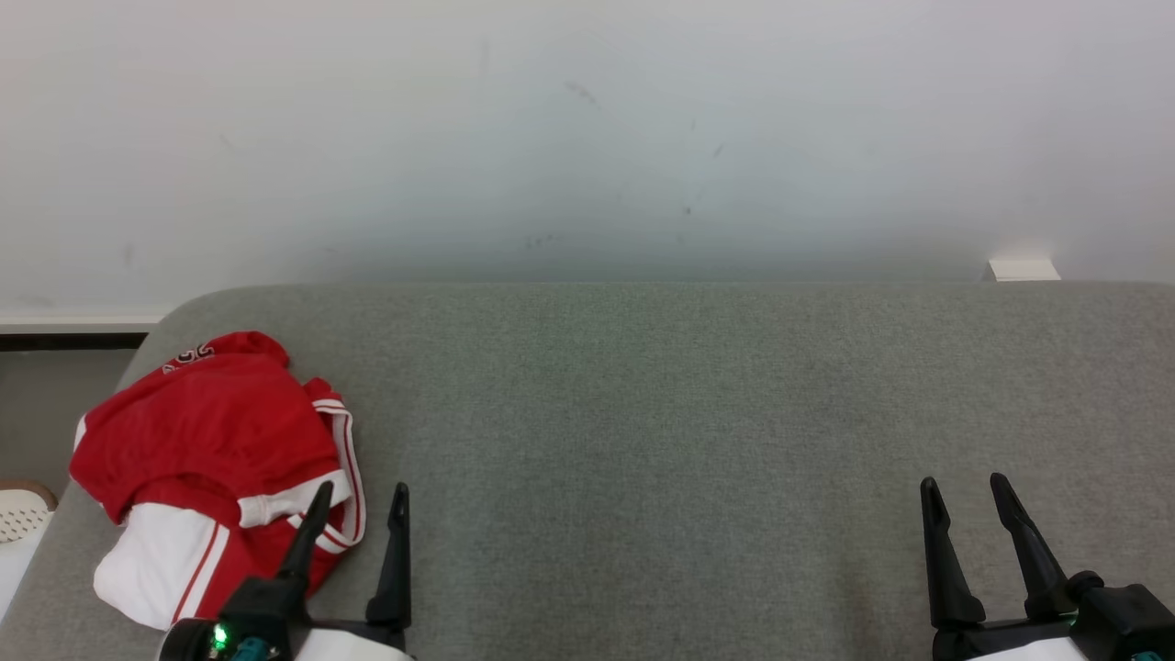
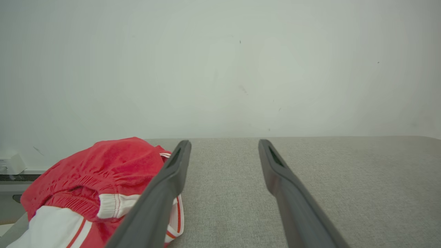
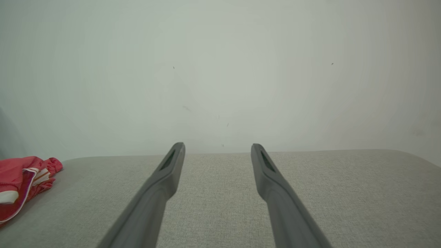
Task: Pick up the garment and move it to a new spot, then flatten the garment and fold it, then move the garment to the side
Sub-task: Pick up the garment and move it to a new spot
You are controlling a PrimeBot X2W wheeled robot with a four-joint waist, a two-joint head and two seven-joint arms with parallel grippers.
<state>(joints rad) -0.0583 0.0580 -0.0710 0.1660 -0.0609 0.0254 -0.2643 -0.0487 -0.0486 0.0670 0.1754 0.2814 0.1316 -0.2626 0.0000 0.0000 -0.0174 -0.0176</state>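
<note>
1. Your left end effector (image 1: pixel 363 487) stands spread wide with nothing between its two long dark fingers. Its left finger (image 1: pixel 307 532) crosses in front of the near right edge of the crumpled red-and-white fabric garment (image 1: pixel 207 441). I cannot tell whether it touches the cloth.
2. Your right end effector (image 1: pixel 964 479) is likewise fully spread and empty. It is poised over bare surface, well apart from the garment.
3. The garment lies in a loose heap at the left end of the grey fabric-covered counter (image 1: pixel 643 413), near its rounded left corner. Gathered red cloth is on top, with a white panel and striped trim on the side nearest you.
4. My reading is that you are at the first pick-up, as nothing is lifted and the heap is not yet between the fingers.
5. To do it well, shift the left end effector leftward until a thick part of the heap sits between the fingers rather than beside one.
6. Aim for a raised ridge of gathered red cloth and close on several layers. The thin striped trim alone would likely slip, or drag the heap toward the counter's edge.
7. Lift until the hanging cloth looks clear of the surface. Then carry it toward the open middle of the counter, where both arms can reach to flatten it.
8. Hold the right end effector back until the garment is set down.
</note>
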